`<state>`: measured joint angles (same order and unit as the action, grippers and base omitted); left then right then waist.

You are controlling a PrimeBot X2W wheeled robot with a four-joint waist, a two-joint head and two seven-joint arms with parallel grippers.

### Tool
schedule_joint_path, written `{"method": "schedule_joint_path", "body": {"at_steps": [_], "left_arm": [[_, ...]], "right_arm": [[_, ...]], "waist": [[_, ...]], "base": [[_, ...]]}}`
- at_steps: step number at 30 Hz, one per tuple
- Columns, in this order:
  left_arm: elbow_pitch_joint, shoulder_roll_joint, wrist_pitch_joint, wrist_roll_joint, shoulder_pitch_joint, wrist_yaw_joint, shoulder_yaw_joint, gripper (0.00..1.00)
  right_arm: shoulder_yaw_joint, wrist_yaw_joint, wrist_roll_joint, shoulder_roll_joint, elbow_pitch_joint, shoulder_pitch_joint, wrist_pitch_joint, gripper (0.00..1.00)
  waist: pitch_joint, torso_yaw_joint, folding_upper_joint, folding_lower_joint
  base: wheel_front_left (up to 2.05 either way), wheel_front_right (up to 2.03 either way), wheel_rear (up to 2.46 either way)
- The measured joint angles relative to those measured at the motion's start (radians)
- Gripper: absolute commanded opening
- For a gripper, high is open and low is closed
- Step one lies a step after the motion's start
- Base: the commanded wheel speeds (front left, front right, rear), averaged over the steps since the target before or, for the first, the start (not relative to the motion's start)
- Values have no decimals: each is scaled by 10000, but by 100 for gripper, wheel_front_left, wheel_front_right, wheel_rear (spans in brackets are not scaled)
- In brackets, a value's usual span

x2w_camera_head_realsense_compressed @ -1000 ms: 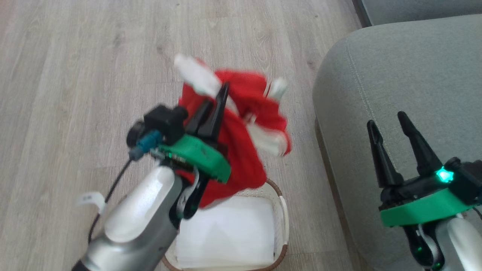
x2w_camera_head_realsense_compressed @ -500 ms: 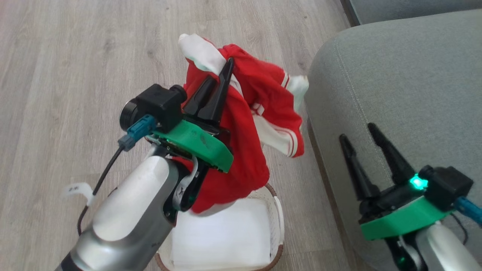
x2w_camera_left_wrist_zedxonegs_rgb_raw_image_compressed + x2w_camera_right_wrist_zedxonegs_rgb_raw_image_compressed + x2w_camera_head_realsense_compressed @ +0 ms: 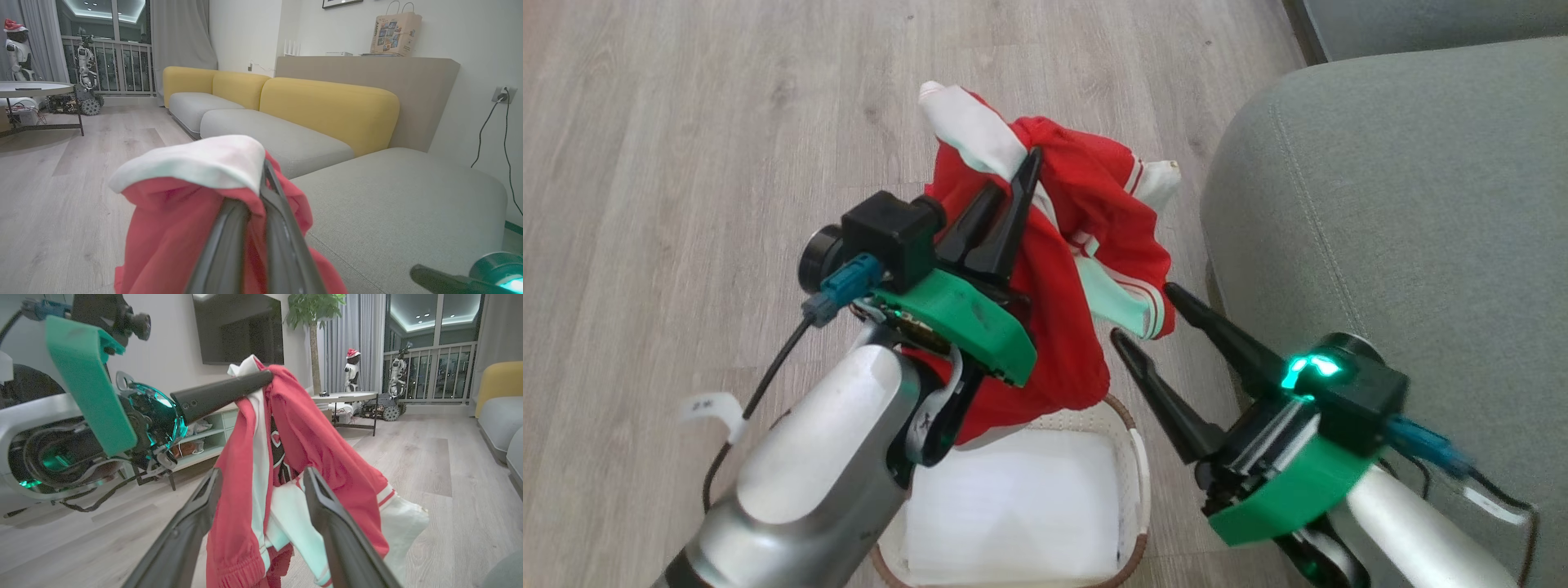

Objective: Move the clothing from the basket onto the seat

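The clothing (image 3: 1062, 343), judged light and limp, is pinched by the left gripper (image 3: 1015, 167). The right gripper (image 3: 1142, 310) is spread wide; the hanging hem is probably best taken.

The pale wood floor (image 3: 686, 122) carries the basket (image 3: 1142, 482). The seat (image 3: 1405, 204) stands on it just beside the basket.

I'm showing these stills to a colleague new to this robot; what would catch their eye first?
The bright red clothing stands out first, bunched and hanging from the shut left gripper above the white basket mid-picture in the head view. Next comes the open right gripper, aimed at the cloth's lower edge, with the big grey-green seat at the right.
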<state>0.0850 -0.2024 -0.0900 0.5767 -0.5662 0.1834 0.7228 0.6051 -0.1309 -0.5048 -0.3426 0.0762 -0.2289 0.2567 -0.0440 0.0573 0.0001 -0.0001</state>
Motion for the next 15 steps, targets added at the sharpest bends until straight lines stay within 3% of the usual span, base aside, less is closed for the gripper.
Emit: {"method": "schedule_joint_path", "body": {"at_steps": [15], "left_arm": [[150, 274, 6, 0, -40, -171, 359, 0]], "right_arm": [[1578, 0, -276, 282, -2920, -2019, -2, 100]], "waist": [[-157, -469, 0, 0]], "base": [[0, 0, 0]]}}
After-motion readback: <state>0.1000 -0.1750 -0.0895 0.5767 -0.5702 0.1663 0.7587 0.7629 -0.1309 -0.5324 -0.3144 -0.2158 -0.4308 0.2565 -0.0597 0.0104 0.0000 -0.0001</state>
